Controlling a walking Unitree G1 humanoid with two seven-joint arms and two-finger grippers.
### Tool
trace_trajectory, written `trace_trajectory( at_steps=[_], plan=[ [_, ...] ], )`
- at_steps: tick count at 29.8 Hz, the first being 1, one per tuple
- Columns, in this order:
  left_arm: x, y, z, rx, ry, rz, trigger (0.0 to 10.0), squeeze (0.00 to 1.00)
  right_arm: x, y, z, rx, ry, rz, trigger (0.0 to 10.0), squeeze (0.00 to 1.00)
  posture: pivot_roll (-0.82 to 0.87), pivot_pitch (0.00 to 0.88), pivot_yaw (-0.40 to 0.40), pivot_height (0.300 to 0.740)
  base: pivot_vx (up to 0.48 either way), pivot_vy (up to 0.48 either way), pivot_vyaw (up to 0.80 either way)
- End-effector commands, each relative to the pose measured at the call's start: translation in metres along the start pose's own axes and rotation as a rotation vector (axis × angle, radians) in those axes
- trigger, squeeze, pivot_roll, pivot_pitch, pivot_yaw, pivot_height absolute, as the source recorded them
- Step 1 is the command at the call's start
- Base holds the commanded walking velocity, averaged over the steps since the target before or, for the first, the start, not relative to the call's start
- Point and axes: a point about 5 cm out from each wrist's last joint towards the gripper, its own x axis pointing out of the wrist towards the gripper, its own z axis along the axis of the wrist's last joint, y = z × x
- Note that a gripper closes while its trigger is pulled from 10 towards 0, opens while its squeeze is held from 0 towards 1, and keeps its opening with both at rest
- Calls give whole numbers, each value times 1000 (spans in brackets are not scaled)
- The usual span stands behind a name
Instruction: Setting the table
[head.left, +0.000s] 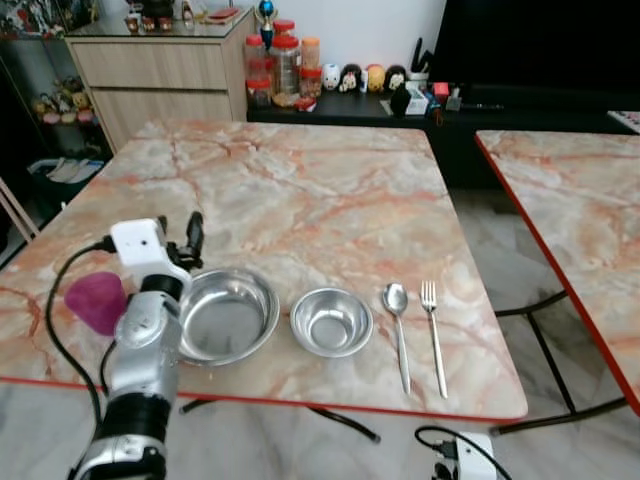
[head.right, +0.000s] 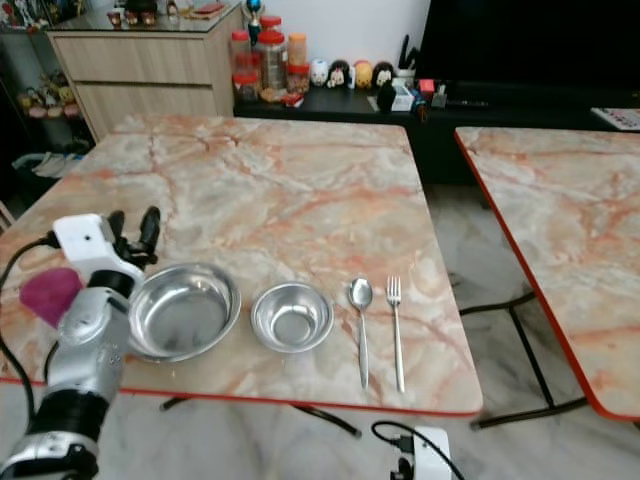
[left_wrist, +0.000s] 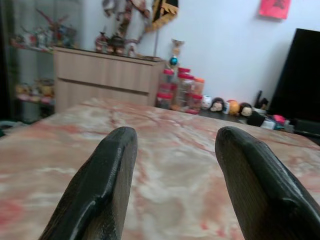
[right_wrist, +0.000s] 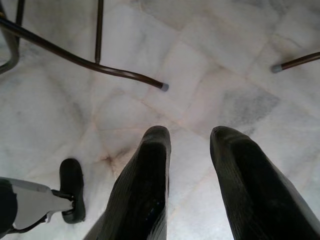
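**Inspector:** State the table layout.

**Assistant:** On the marble-patterned table (head.left: 300, 190), along its near edge, four items sit in a row. From the robot's left: a large steel bowl (head.left: 227, 315), a smaller steel bowl (head.left: 331, 321) just beside it, then a spoon (head.left: 397, 332) and a fork (head.left: 433, 335) lying side by side with handles toward the near edge. None of them touch.

**Inspector:** Left arm?

**Assistant:** The left gripper (head.left: 190, 240) is raised over the table, just left of the large bowl's far rim. In the left wrist view its two black fingers (left_wrist: 100, 195) stand apart with nothing between them, pointing across the tabletop. A pink cup is beside the arm.

**Inspector:** Right arm?

**Assistant:** The right gripper (right_wrist: 187, 150) hangs low, aimed at the pale tiled floor (right_wrist: 210, 65). Its fingers are spread, holding nothing. Dark table legs (right_wrist: 80, 60) cross that view.

**Inspector:** Any readable labels or writing?

**Assistant:** None legible. Red-lidded jars (head.left: 277, 62) and small figurines (head.left: 362, 77) stand on the dark low unit beyond the table; any print on them is too small to read. A wooden cabinet (head.left: 160, 75) stands at the far left, and a second marble-patterned table (head.left: 575, 210) to the right.
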Motion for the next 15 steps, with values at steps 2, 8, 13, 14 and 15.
trace_trajectory(
  at_steps=[2, 8, 13, 14, 15],
  plan=[
    [-5, 9, 6, -27, 55, -2, 10000, 0, 0, -1, -2, 6, 9, -6, 10000, 0, 44, 0, -18, 725, 0, 0, 0],
    [-21, 13, 7, -97, 225, -93, 10000, 0, -1, -1, -4, 6, 19, -9, 10000, 0, 55, 0, -16, 725, 0, 0, 0],
    [-38, 22, 11, -136, 308, -129, 10000, 1000, -1, -2, -6, 7, 29, -11, 10000, 0, 80, 0, -16, 725, 0, 0, 0],
    [-39, 22, 11, -139, 317, -130, 10000, 1000, -1, -2, -6, 7, 29, -11, 10000, 0, 80, 0, -16, 725, 0, 0, 0],
    [-42, 23, 7, -123, 353, -134, 10000, 1000, -1, -2, -6, 7, 30, -10, 10000, 0, 82, 0, -16, 725, 0, 0, 0]
  ],
)
